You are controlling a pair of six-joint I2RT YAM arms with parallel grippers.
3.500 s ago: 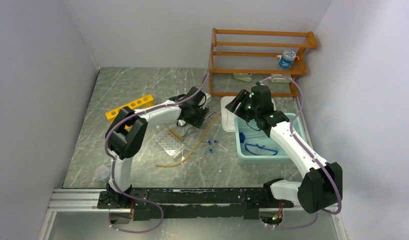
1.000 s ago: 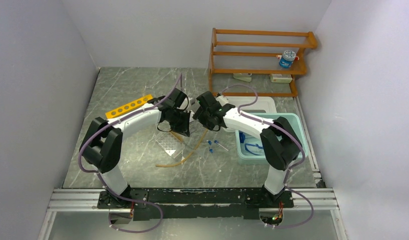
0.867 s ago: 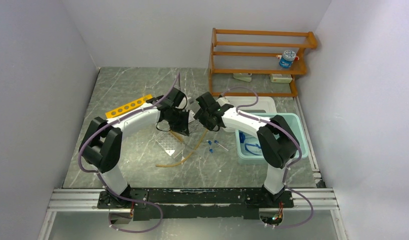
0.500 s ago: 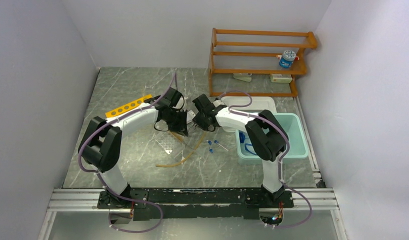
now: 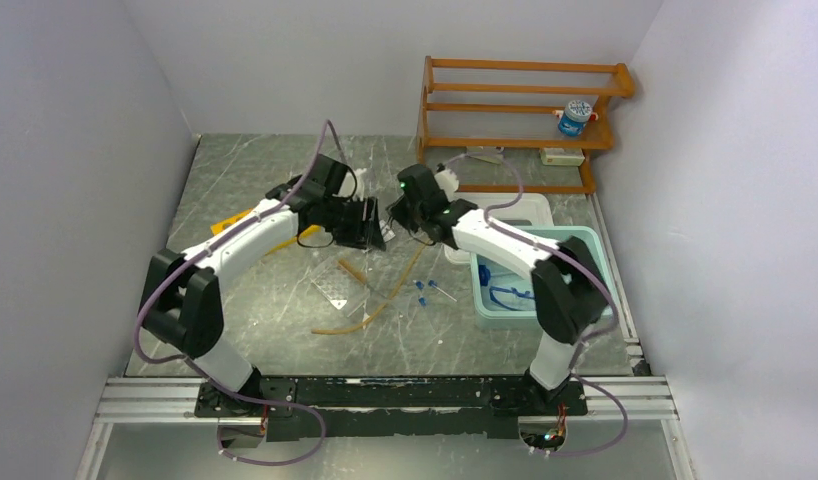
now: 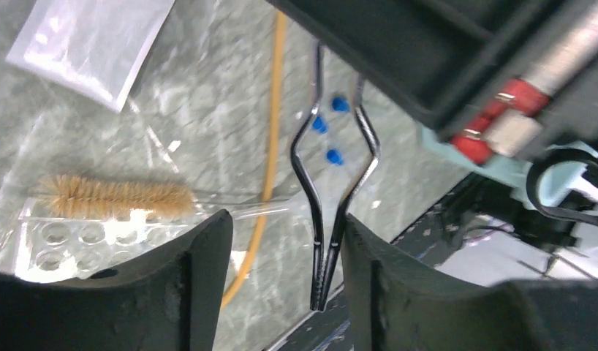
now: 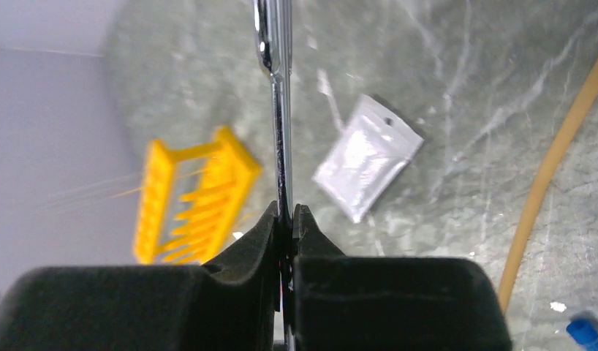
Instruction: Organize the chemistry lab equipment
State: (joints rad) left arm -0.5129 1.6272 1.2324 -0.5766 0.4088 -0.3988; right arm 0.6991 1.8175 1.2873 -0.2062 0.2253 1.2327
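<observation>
We hold the thin metal tongs [image 7: 271, 33] clamped at one end between the right fingers [image 7: 245, 245], above the grey marbled worktop [image 5: 245, 170]. The left fingers [image 6: 201, 278] stand apart with the tongs between them. To do this well, we would draw the left arm straight back so neither pad snags the tongs, then carry them level, likely towards the pale teal tub [image 5: 597, 262]. Plain pale walls enclose the worktop on three sides.
</observation>
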